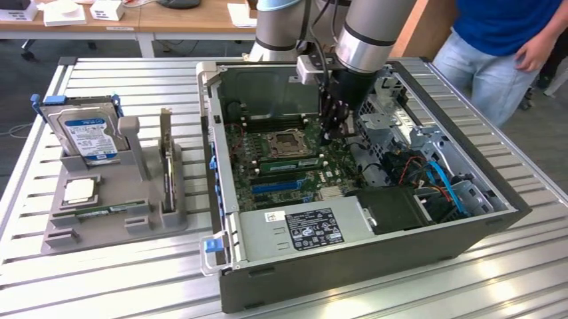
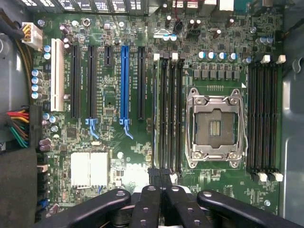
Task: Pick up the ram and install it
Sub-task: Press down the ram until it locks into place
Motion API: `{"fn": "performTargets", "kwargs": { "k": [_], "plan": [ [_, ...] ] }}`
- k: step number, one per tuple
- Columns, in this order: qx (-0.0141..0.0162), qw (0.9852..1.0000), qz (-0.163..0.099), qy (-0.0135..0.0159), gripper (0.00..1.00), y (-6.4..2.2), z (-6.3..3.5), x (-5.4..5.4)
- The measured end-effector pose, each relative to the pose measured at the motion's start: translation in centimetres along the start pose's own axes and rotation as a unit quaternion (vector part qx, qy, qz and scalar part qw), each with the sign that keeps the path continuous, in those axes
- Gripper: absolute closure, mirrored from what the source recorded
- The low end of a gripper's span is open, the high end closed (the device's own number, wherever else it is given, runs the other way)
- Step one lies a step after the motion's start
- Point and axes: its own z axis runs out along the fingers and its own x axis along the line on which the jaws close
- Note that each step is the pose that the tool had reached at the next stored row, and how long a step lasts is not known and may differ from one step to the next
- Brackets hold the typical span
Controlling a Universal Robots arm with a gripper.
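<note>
A ram (image 2: 156,114) stands edge-on in the memory slot farthest from the CPU socket (image 2: 216,126), thin and green. In the exterior view this ram (image 1: 288,163) lies across the motherboard just in front of the socket. My gripper (image 2: 160,176) is shut, its black fingertips pressed together over one end of that row of slots. Whether they touch the stick I cannot tell. From outside, the gripper (image 1: 333,136) reaches down into the open computer case (image 1: 217,199). A second green ram (image 1: 106,211) stands on its long edge in the grey holder (image 1: 116,232) on the exterior view's left.
The holder also carries a blue-labelled hard drive (image 1: 89,136) and an upright dark expansion card (image 1: 167,159). Inside the case are drive cages, blue cables (image 1: 443,179) and a power supply (image 1: 306,229). A person in blue (image 1: 506,40) stands at the exterior view's right.
</note>
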Motion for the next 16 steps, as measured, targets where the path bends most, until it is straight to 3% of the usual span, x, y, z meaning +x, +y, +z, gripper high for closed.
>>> {"fn": "performTargets", "kwargs": {
  "k": [7, 16],
  "plan": [
    [0.0, 1.0, 0.0, -0.0001, 0.9, -0.21, 0.04, 0.0],
    [0.0, 1.0, 0.0, 0.0, 0.9, -0.26, 0.85, 0.02]
  ]
}}
